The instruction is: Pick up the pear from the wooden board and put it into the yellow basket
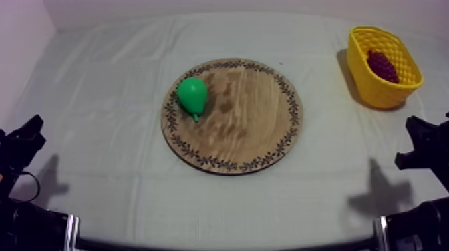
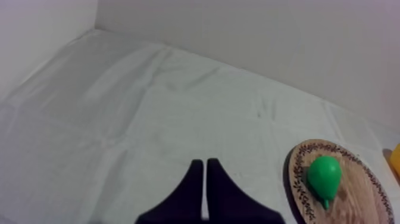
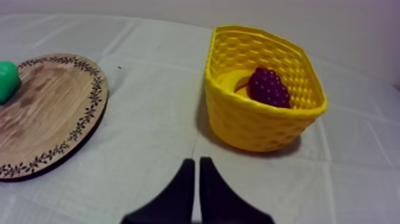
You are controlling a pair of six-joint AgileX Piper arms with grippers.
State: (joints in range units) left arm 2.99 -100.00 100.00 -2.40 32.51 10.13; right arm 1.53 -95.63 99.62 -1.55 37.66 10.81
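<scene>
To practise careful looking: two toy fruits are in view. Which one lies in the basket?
The grapes, dark purple, inside the basket; the green pear lies on the board instead.

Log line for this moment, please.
pear: on wooden board, near rim | grapes: in yellow basket | left gripper: shut, empty | right gripper: shut, empty

- You have a robot test bench here, a lab-like setup: one table under a grey-white cloth (image 1: 100, 167), with a plain pale wall (image 1: 200, 7) along the upper edge.
- Your left arm (image 1: 20, 145) sits at the lower left edge and your right arm (image 1: 426, 145) at the lower right.
- The props are toys: a pear (image 1: 192, 95) on a wooden board (image 1: 254, 133) at centre, and grapes (image 1: 382, 65) in a yellow basket (image 1: 374, 92) at upper right.
</scene>
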